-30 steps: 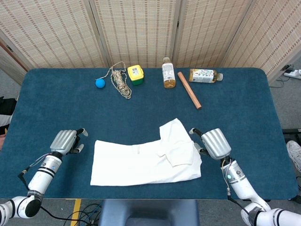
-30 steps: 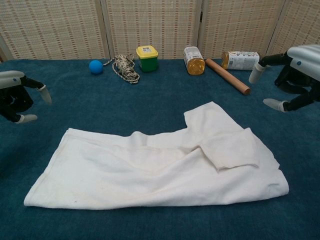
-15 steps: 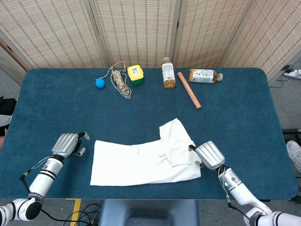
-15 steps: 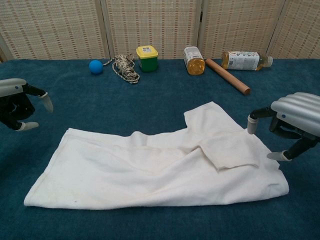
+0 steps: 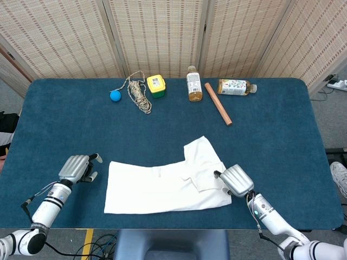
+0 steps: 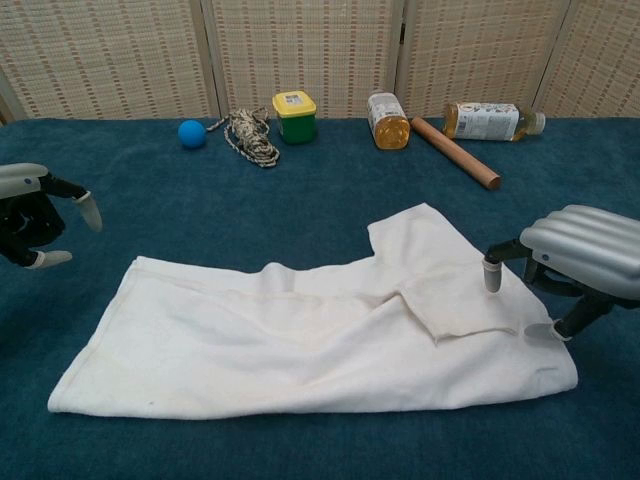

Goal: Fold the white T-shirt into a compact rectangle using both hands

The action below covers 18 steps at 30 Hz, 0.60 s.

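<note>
T-shirt, white, lies half-folded along the near part of the blue table, long side running left to right, one sleeve doubled over onto the body at its right end. Your right robot hand sits over that right end; in the chest view a fingertip points down at the folded sleeve and the thumb tip is down by the shirt's right edge, fingers apart, no cloth held between them. Whether those tips actually press the fabric, you cannot tell from either view. Your left robot hand is just beside the shirt's left edge, clear of it, fingers loosely spread and empty.

Along the far edge of the table, left to right: blue ball, coil of rope, yellow-lidded green container, bottle lying on its side, wooden rod, second bottle lying on its side.
</note>
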Tool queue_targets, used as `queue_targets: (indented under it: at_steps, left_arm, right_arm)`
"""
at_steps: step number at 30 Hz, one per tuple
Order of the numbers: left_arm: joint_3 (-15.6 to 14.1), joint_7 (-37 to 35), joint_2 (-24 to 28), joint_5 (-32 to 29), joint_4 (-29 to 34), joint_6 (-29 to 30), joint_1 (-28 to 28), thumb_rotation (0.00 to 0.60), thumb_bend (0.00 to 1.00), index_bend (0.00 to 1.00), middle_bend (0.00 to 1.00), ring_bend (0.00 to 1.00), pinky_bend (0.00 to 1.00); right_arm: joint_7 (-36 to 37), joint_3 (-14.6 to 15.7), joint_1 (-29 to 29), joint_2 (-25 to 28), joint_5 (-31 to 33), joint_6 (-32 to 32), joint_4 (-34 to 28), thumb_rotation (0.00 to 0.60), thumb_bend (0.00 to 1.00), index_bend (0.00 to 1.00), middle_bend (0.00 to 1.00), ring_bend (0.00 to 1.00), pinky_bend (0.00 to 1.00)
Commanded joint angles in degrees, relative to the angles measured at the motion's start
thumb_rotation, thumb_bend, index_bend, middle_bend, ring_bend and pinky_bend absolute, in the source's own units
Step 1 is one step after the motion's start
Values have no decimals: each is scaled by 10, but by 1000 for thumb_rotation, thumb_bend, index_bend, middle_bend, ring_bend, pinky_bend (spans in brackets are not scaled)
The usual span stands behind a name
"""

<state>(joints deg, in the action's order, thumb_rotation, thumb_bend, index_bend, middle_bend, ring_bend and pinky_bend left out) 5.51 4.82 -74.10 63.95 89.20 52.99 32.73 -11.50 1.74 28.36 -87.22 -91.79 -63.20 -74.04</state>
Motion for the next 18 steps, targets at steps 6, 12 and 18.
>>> queue_targets:
  at_steps: [6, 12, 18]
  left_arm:
    - [2, 1, -1, -1, -1, -1, 1, 600, 403, 381, 860, 776, 978]
    - [2, -2, -1, 0, -3, -1, -1, 600, 403, 379, 860, 777, 978]
    - [1, -6, -2, 1, -6, -1, -4, 600, 403, 377, 860, 776, 978]
  right_arm:
    - [-4, -4, 10, -21, 3, 12, 20, 600, 250, 453, 950, 1000, 1000]
    - [0, -8, 14, -28, 7, 15, 30, 600, 347, 487, 953, 1000, 1000]
    - [16, -14, 16, -32, 9, 8, 30, 600, 411, 533, 957, 1000, 1000]
